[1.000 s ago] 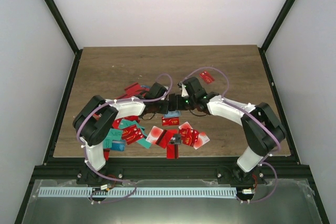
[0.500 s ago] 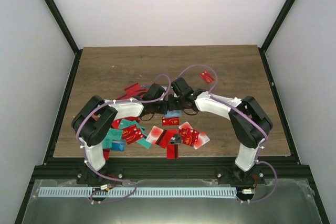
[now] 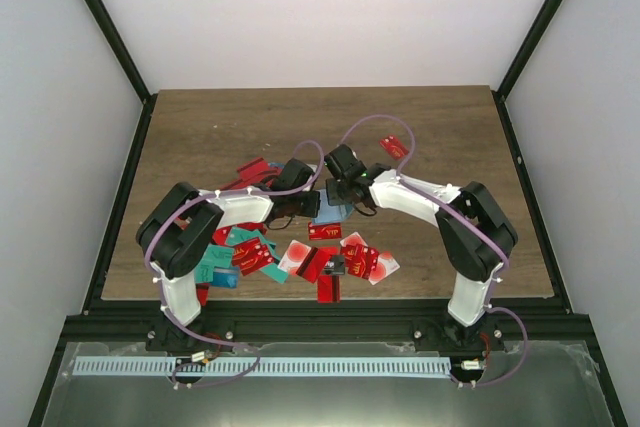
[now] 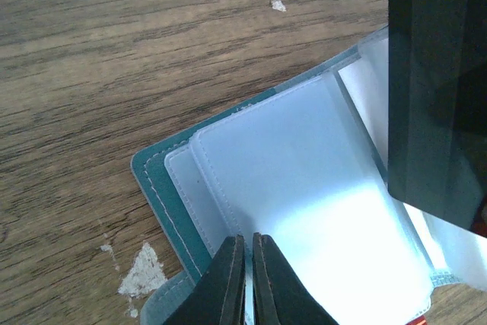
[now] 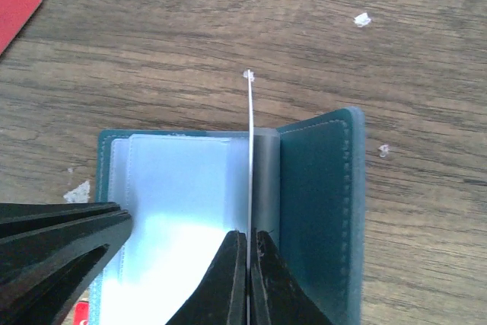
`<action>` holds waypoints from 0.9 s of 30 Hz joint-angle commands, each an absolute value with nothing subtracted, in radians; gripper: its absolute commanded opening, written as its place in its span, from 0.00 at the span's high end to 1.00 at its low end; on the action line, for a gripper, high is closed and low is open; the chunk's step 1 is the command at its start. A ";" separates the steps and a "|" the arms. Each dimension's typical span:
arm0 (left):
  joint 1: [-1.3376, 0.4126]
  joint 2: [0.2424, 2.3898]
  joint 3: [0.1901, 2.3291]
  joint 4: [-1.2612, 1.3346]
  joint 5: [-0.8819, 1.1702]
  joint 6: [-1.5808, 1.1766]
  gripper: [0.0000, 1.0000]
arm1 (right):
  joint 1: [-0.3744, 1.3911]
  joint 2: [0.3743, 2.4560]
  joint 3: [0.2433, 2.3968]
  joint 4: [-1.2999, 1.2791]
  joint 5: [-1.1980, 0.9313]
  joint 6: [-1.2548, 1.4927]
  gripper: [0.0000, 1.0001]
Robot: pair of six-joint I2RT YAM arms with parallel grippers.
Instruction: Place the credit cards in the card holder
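On the bench (image 3: 200, 127), beyond the credit cards (image 3: 330, 259) strewn toward the near edge, the card holder (image 5: 319, 211) lies open between both arms. The left pincer (image 4: 245, 279), closed tight, sits at its clear pocket. The right pincer (image 5: 249, 264) nips a thin pale leaf (image 5: 249, 150) upright at the spine; card or sleeve, unclear. From overhead, the arms hide both grips.

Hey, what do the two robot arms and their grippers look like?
Both the left arm and right arm have white link shells, black joints and a thin purple cable looping alongside. The left gripper and right gripper have slim, tapering black fingers.
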State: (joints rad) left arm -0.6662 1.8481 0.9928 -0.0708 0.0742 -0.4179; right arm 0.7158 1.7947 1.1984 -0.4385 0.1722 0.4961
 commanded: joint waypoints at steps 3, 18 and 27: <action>-0.658 1.851 0.977 -0.094 0.046 -0.414 0.94 | 0.702 1.802 1.219 -0.461 0.198 0.467 0.99; -0.658 1.863 0.984 -0.100 0.039 -0.415 0.94 | 0.532 1.745 1.062 -0.287 -0.155 0.483 0.99; -0.658 1.870 0.984 -0.111 0.025 -0.417 0.94 | 0.466 1.710 1.003 -0.210 -0.283 0.506 0.99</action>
State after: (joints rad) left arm -0.6662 1.8481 0.9928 -0.0719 0.0513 -0.4171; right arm 0.4980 1.7443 1.0222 -0.2413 -0.2176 0.4923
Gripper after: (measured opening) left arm 0.056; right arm 0.020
